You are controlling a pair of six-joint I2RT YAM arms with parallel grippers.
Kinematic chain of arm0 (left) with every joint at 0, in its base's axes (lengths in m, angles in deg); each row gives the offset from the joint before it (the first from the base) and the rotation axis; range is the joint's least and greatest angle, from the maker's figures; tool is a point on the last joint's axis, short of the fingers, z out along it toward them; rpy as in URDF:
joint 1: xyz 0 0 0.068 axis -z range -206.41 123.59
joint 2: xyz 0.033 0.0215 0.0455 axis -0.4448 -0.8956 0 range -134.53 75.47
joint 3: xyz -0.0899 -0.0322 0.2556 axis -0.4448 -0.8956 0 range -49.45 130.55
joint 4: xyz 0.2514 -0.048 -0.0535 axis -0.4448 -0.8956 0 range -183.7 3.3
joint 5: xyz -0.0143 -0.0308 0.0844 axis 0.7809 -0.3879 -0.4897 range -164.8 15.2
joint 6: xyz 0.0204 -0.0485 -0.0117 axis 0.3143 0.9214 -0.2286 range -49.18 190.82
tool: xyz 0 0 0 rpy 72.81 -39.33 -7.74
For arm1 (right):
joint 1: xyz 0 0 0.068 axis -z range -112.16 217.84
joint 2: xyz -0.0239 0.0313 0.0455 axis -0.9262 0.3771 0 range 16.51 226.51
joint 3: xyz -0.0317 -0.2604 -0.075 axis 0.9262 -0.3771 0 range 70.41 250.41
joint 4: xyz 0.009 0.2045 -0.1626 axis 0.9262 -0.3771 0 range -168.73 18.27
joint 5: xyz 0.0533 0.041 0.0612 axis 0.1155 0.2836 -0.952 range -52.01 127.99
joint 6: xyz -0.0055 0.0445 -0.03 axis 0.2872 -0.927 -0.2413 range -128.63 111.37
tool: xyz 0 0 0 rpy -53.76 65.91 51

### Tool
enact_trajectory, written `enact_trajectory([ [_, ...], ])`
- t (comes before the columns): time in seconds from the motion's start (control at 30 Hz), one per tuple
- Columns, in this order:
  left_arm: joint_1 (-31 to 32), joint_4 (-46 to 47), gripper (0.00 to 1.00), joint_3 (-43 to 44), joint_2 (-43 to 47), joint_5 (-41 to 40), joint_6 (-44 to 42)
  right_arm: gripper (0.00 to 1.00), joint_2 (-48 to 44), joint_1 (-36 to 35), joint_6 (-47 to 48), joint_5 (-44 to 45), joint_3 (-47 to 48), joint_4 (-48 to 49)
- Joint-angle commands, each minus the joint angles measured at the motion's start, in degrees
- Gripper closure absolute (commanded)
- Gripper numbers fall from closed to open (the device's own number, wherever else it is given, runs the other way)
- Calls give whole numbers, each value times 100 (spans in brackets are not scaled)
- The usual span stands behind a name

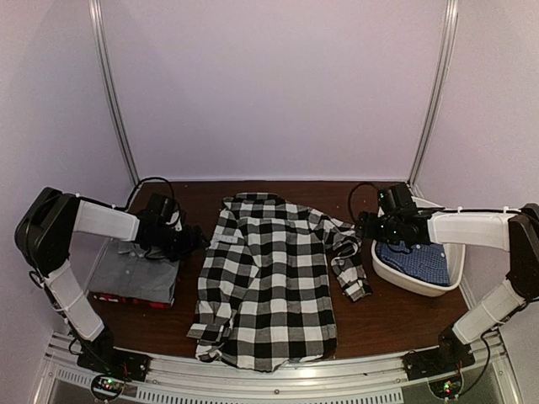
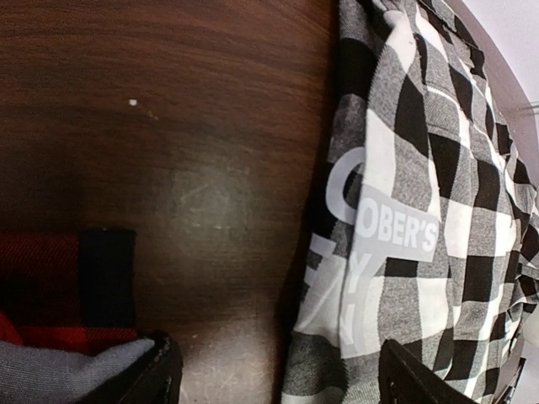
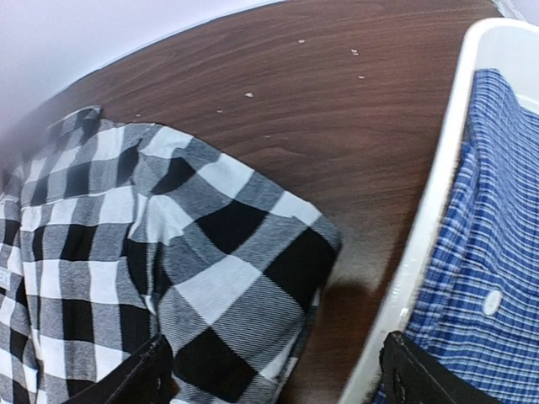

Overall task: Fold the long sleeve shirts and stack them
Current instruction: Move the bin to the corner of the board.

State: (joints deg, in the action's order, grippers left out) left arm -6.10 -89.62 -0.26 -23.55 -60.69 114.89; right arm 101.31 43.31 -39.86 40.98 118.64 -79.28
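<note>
As seen from above, found check shirt (image 1: 265, 278) spread flat in middle of bench (image 1: 379, 320), collar at far side, one sleeve (image 1: 349, 269) bent down on the tub side. Logged grey shirt (image 1: 135, 273) folded to its left, lying on folded red-black shirt (image 1: 126, 299). Found blue shirt (image 1: 417, 263) bunched inside white tub (image 1: 404, 282) at right. Noted left pincer (image 1: 189, 240) low between grey shirt and check shirt, jaws apart, gripping nothing; in wrist view, bare wood between its fingers (image 2: 160, 374) and printed lettering (image 2: 396, 231) on check cloth. Noted right pincer (image 1: 364, 229) between bent sleeve and tub rim, jaws apart, empty, one finger over check cloth, other over tub.
</note>
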Motion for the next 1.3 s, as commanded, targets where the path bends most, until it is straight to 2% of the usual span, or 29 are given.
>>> enact_trajectory([
  [0.0, -232, -279, 18, -313, 135, -280, -15, 14, 21, 80, 1, 589, -423, -1144],
  [0.33, -283, -410, 18, -424, 323, -272, -111, 14, -288, 78, -10, 577, -423, -1370],
  [0.63, -283, -356, 18, -278, 444, 17, -242, 14, -508, -257, -42, 729, 671, -1643],
  [0.8, -198, -326, 18, -48, 471, 244, -390, 14, -129, -341, 8, 332, 1074, -1194],
  [1.03, 78, -450, 18, 434, 429, 292, -475, 13, 932, -323, -7, -58, 1572, -748],
  [1.27, 215, -527, 18, 668, 383, 310, -488, 12, 1530, -215, -81, 151, 1703, -851],
])
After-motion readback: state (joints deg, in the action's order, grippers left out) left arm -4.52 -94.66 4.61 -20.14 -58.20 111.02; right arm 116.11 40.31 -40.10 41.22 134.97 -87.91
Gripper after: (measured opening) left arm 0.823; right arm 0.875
